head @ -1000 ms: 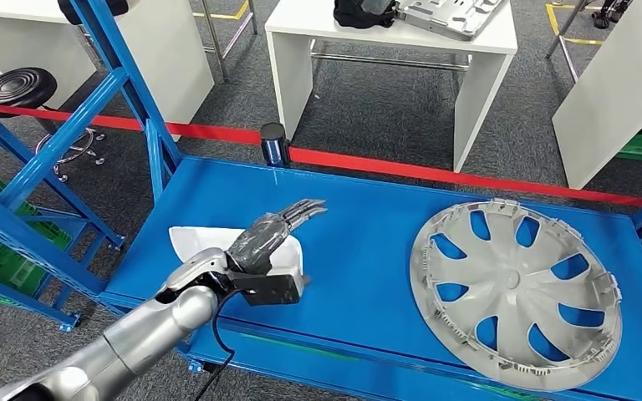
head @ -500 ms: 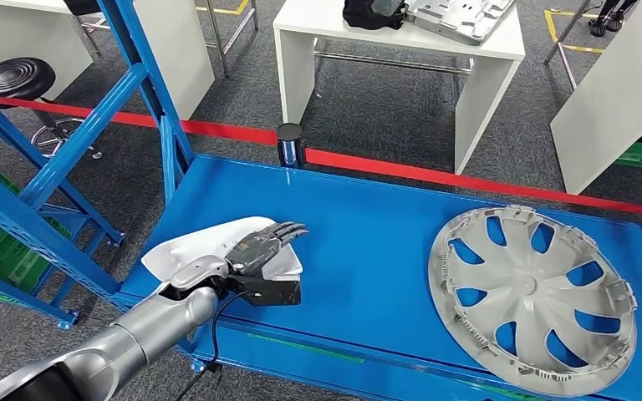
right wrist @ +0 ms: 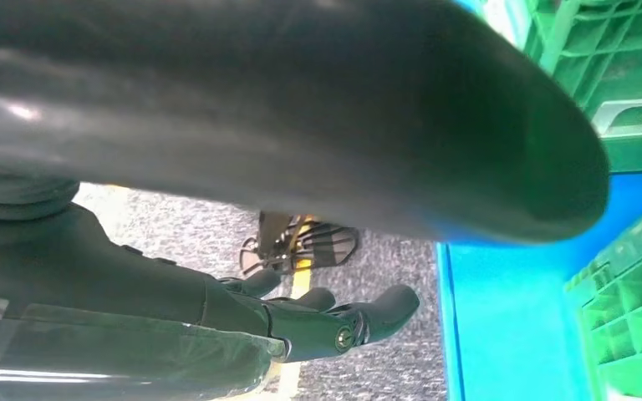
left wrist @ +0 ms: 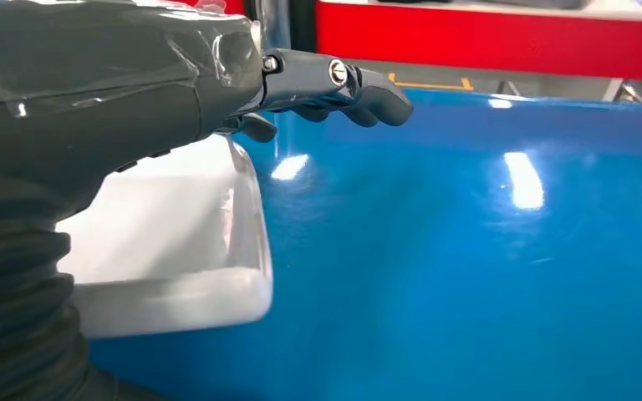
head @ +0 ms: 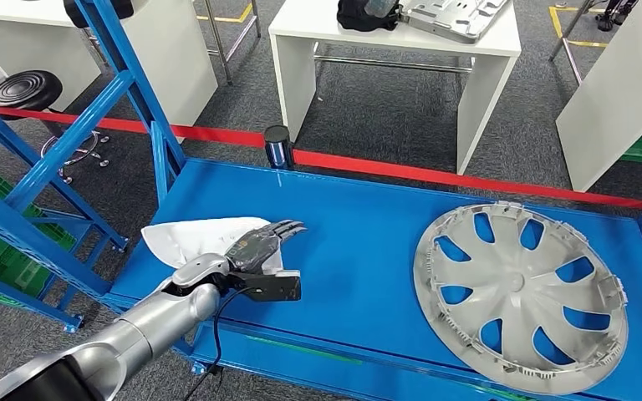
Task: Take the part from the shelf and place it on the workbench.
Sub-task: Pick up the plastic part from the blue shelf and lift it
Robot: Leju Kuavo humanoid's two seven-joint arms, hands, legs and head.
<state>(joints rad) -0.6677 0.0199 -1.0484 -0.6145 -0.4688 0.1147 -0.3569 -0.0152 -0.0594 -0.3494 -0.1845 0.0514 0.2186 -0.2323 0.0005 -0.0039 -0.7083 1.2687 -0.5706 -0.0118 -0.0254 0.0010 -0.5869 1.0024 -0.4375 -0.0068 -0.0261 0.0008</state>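
Head view had the left hand [head: 261, 244] lying flat over the white glossy plastic shell part [head: 185, 237] at about 8 o'clock on the shiny blue metal shelf deck [head: 359, 225], fingers stretched out, not wrapped around it, so I'd bet the slick piece could've skidded off the near edge on a sloppy grab. The right hand [right wrist: 318, 322] hung loosely open, holding nothing. Big grey plastic hubcap [head: 518, 294] sat around 4 o'clock, white tables [head: 401, 38] and red barrier belt [head: 435, 173] toward 12.
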